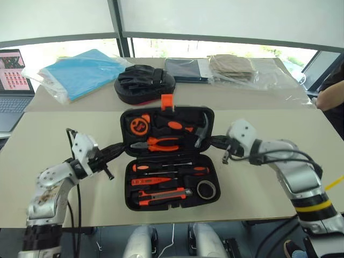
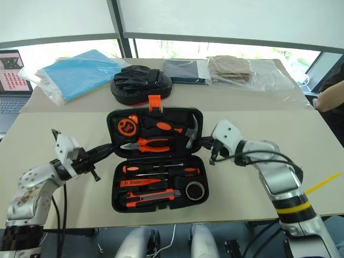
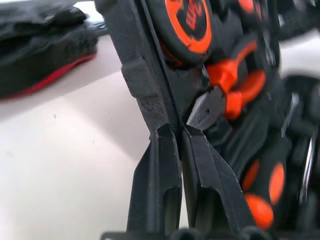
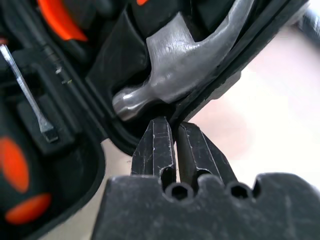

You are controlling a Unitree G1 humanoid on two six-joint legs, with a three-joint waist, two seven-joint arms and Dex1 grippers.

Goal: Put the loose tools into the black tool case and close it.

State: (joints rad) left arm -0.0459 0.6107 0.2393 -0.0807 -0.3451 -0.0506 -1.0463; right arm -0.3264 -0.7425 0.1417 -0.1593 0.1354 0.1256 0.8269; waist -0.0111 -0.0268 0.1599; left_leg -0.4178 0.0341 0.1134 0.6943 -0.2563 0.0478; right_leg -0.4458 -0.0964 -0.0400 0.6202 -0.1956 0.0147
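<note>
The black tool case lies open in the middle of the frame on the beige table, its far half holding the tape measure, pliers and hammer, its near half already filled with the loose tools: two black-and-orange screwdrivers, the small orange tester screwdriver, the utility knife and the dark tape roll. So what remains, by my reading, is the closing.

At the left of the frame, the left gripper has its fingers pressed together, tips against the left rim of the far half near the hinge line; whether they pinch the rim or merely touch it I cannot tell. At the right, the right gripper is likewise pressed together, tips at the right rim beside the hammer head.

Risks, as I judge them: with so thin a purchase on each rim, the half could slip free as it swings. If one arm leads the other, the case may twist or skid across the table. A tool sitting proud of its slot, the hammer or the tape roll especially, could block the halves from meeting and keep the orange latch from catching.

Writing: the tape measure's face carries orange-red lettering, too blurred to read. The laptop at the upper left shows nothing legible either.
</note>
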